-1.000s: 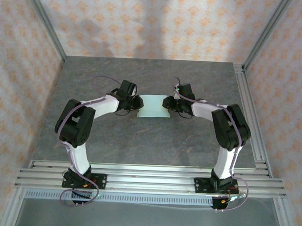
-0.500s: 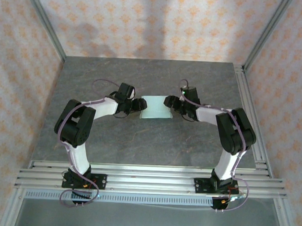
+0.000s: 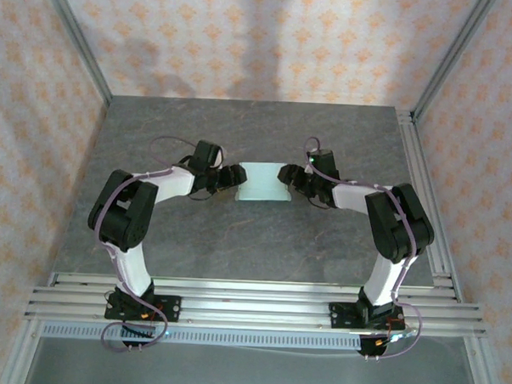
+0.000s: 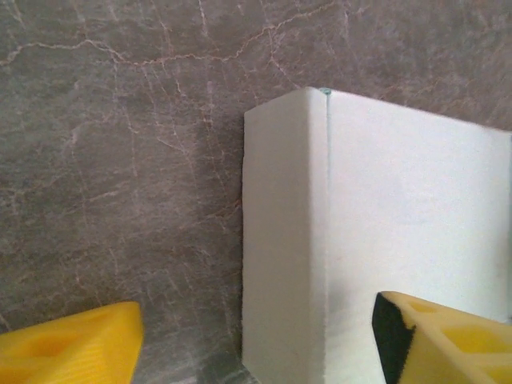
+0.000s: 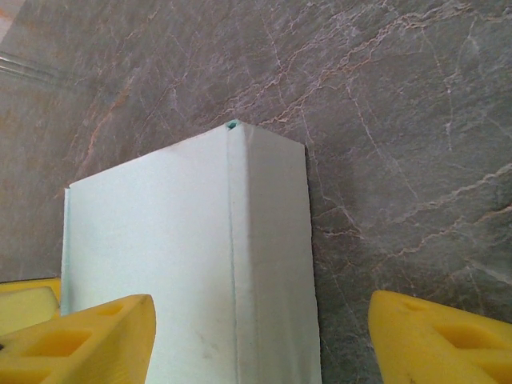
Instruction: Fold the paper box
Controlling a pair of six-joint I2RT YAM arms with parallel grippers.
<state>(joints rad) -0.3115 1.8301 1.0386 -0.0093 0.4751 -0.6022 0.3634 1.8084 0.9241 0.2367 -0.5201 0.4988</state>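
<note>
The paper box [image 3: 261,181] is a pale mint, slim rectangular box lying flat at the middle of the grey table. My left gripper [image 3: 238,176] is at its left end, my right gripper [image 3: 284,174] at its right end. In the left wrist view the box's left side wall [image 4: 284,240] stands between my open yellow fingers [image 4: 68,344]; one finger is over the box top, the other over bare table. In the right wrist view the box's right side wall [image 5: 272,256] likewise sits between the wide-apart fingers [image 5: 88,340]. Neither gripper presses the card.
The dark marbled table [image 3: 195,232] stretches all round the box. An aluminium rail frame [image 3: 251,298] runs along the near edge by the arm bases, and another rail [image 3: 426,199] lines the right side. Patterned walls [image 3: 246,38] close in the back and sides.
Both grippers have opened wider at the box ends. The box has moved a little to the right.
</note>
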